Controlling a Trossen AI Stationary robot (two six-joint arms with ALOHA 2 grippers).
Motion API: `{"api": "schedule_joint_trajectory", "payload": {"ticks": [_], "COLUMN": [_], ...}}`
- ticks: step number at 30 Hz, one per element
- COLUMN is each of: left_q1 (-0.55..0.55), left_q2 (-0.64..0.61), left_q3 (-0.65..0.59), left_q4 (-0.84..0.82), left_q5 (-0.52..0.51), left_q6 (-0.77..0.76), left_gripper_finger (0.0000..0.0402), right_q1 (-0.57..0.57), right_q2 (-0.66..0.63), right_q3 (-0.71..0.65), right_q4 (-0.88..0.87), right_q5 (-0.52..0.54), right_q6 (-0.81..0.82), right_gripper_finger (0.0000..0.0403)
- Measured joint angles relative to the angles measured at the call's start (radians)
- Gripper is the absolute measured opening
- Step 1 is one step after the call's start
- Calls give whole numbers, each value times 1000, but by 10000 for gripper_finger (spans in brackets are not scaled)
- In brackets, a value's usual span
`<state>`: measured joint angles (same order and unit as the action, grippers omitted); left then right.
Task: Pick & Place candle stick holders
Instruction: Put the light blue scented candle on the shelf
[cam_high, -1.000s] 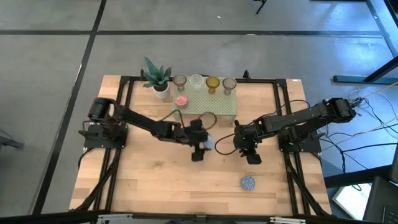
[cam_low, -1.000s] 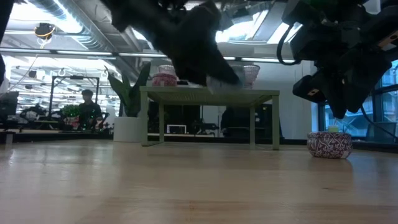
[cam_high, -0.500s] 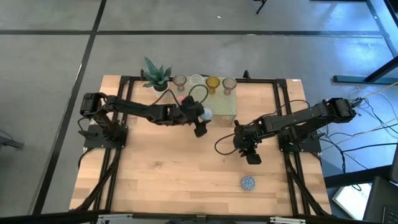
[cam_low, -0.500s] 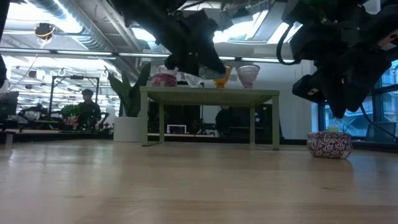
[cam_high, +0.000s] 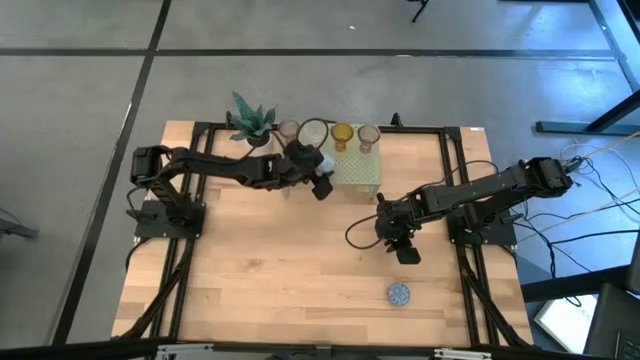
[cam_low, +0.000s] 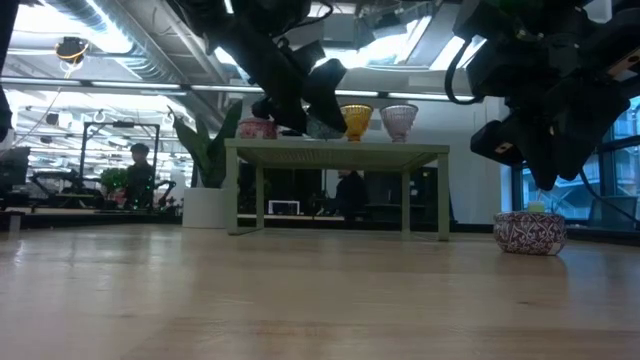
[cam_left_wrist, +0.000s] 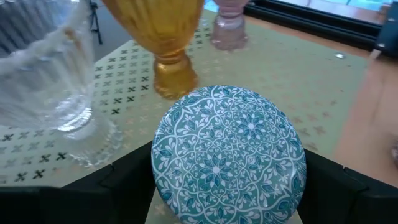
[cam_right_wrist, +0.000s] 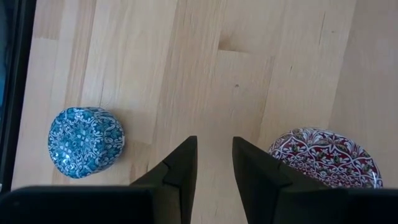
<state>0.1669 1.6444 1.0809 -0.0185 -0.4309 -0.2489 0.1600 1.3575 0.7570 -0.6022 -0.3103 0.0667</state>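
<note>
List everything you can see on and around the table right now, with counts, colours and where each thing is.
Table: one, pale wood.
Stand: one, pale green, perforated, far middle.
Plant: one, green, white pot, far left, beside the stand.
Holders on the stand: amber, pinkish, clear, pink speckled.
Blue holder: one, near right tabletop.
Red holder: one, under the right arm.
Teal holder: one, held over the stand.
Left gripper: holding it.
Right gripper: open, mid-right.
</note>
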Motion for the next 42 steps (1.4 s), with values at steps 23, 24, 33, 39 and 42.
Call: {"api": "schedule_joint_trajectory", "payload": {"ticks": [23,24,33,39,42], "left_q1": [32,38,65,64,64], "left_q2": [2,2,15,15,18], "left_q3": [287,300,274,256,256], "left_q4": [-431,-469,-532,-478,-476], "left_q5": [86,85,88,81,73], "left_q6": [68,53,-27,-70,-71], "left_gripper_finger": [302,302,302,302,302], "right_q1": [0,0,0,0,0], "right_q2": [0,0,0,0,0], "right_q3": [0,0,0,0,0], "right_q4": [1,1,0,-3,-3], "right_q5": [3,3,2,0,0], "right_q6": [-27,-27,-25,-24,-25], "right_gripper_finger": [104,104,104,104,104]}}
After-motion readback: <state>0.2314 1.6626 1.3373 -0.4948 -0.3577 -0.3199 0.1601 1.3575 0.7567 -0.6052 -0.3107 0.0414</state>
